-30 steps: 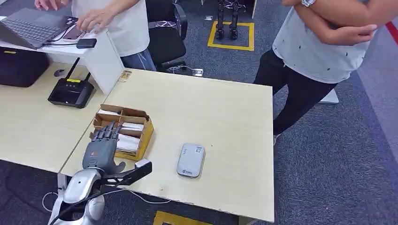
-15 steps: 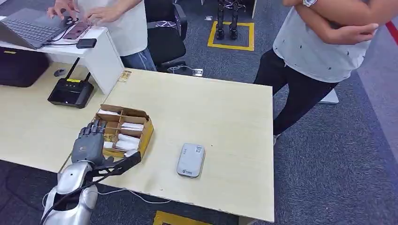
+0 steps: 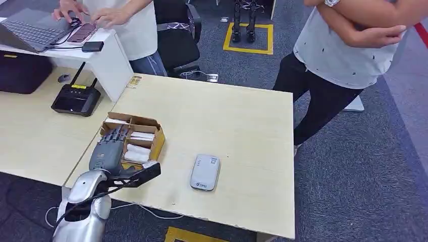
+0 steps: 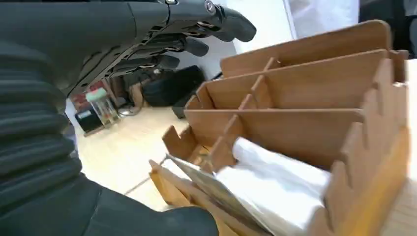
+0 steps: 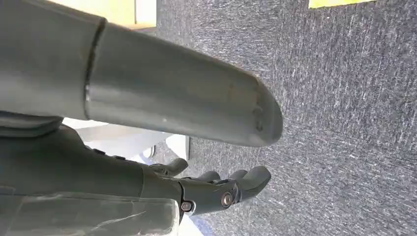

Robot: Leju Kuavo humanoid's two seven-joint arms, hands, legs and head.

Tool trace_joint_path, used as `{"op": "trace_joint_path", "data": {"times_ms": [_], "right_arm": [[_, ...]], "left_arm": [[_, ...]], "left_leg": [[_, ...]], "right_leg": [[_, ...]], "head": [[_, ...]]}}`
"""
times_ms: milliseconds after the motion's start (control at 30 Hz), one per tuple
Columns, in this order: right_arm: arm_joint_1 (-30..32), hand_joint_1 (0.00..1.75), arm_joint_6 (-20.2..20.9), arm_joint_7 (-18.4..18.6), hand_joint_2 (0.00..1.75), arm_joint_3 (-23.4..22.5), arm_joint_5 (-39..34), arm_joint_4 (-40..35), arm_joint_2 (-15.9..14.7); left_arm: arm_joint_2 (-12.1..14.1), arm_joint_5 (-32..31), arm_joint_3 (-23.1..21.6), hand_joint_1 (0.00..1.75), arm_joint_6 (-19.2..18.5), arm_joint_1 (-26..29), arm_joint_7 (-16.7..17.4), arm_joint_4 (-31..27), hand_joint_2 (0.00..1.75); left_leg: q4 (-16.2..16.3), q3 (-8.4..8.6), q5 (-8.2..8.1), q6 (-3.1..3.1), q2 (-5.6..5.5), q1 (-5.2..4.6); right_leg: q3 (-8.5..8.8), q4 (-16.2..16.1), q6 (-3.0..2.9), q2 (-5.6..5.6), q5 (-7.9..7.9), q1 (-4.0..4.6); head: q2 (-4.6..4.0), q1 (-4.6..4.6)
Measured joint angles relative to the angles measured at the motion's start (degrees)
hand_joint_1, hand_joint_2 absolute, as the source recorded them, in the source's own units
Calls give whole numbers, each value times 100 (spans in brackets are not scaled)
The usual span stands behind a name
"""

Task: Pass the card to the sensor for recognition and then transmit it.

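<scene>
A wooden divided card box [image 3: 158, 142] stands at the left of the light wooden table [image 3: 237, 116], with white cards [image 3: 138, 152] in its compartments. My left hand [image 3: 107, 150] hovers over the box's left side, fingers stretched out and holding nothing. In the left wrist view the fingers [image 4: 162, 34] reach over the box [image 4: 314, 83], and the white cards [image 4: 275, 179] lie just below them. The grey-white sensor [image 3: 204, 172] lies flat to the right of the box. My right hand [image 5: 216, 189] hangs over the carpet, holding nothing.
A black router [image 3: 75, 99] sits on the neighbouring desk to the left, beside a white partition [image 3: 111, 63]. One person [image 3: 126, 20] works at a laptop [image 3: 28, 30] at the back left. Another person [image 3: 348, 50] stands with arms crossed off the table's right edge.
My left hand swung left off the box half a second ago and has now come back right and forward over its left compartments. The person at the back has shifted both hands.
</scene>
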Motion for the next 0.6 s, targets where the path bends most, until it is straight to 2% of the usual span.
{"op": "trace_joint_path", "data": {"times_ms": [133, 367, 600], "right_arm": [[3, 0, 0, 0, 0, 0, 0, -2, 0], [3, 0, 0, -18, 0, -9, 0, -9, 0], [4, 0, 2, 2, 0, -35, 0, -15, 0]], "left_arm": [[-98, 183, -70, 0, -140, 128, -20, -65, 175], [-92, 472, -350, 0, -280, 315, 103, -186, 175], [-57, 474, -483, 0, -350, 418, 280, -302, 175]], "left_leg": [[0, 0, 0, 0, 0, 0], [0, 0, -1, 0, 0, 0], [0, 0, 0, 0, 0, 0]], "right_leg": [[-2, -1, 0, 1, 0, 0], [-2, -1, 0, 0, 0, 0], [-1, 0, 0, 0, 0, 0]], "head": [[0, -2], [0, 0], [0, 0]]}}
